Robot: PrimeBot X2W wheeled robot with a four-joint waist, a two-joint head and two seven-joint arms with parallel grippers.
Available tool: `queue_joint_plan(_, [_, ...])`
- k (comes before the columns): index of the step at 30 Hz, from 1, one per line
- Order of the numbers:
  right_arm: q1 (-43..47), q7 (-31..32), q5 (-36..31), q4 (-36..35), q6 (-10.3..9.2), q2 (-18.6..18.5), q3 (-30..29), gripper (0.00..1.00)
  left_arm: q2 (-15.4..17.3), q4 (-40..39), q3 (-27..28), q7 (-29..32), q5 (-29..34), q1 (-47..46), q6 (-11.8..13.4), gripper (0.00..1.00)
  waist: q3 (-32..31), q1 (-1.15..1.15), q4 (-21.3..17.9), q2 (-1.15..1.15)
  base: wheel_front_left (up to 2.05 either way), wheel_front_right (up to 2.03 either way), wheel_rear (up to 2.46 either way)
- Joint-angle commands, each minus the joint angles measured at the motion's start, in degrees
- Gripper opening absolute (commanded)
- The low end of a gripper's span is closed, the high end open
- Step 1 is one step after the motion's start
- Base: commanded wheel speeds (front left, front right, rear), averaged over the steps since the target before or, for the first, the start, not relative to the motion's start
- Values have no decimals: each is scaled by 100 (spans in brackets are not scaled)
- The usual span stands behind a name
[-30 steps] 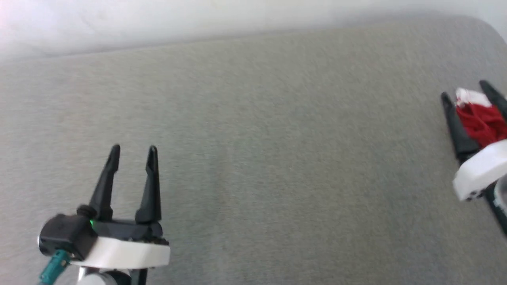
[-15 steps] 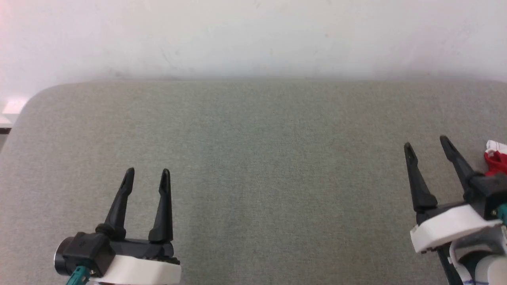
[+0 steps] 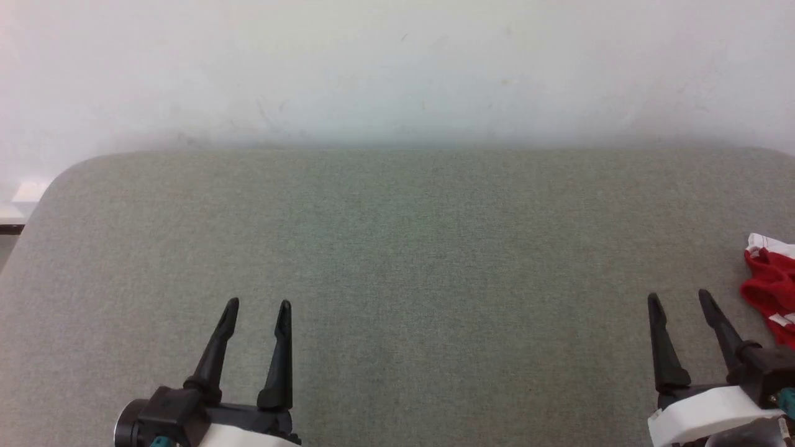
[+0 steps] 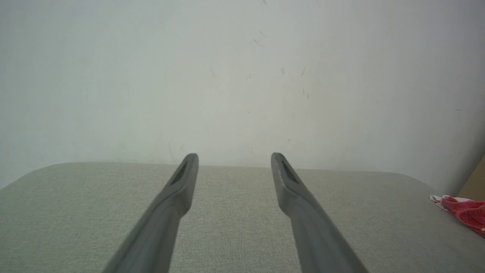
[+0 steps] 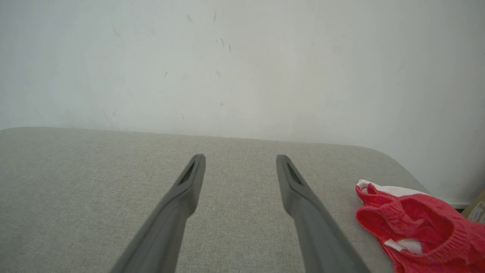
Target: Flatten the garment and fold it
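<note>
Left pincer (image 3: 258,302) is hovering over the near left of the grey worktop (image 3: 397,248), its fingers spread and holding nothing. Right pincer (image 3: 677,294) is hovering at the near right, likewise spread and empty. Garment (image 3: 770,288) is lying crumpled just beside it, at the worktop's right edge, touching neither pincer.

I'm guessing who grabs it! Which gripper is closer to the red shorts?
The right gripper; the red shorts lie beside it, far from the left gripper.
</note>
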Motion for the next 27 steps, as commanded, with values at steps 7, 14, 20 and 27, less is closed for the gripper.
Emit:
queue_joint_plan(7, [38, -253, 160, 350, -11, 19, 20, 100, -226, 54, 218, -28, 252, 69, -236, 100, 68, 0, -67, 0, 0, 0, 0])
queue_joint_plan(14, [-37, -313, 172, 458, -11, 20, 26, 100, -360, 166, 321, -28, 336, 58, -384, 100, 120, 0, -104, 0, 0, 0, 0])
queue_joint_plan(20, [-8, -294, 141, 483, 0, 2, 23, 0, -404, 206, 414, 0, 310, 0, -392, 0, 127, 0, -129, 0, 0, 0, 0])
queue_joint_plan(27, [-22, -259, 127, 477, 0, -2, 35, 0, -399, 222, 420, 48, 333, -23, -382, 0, 123, 1, -134, 0, 0, 0, 0])
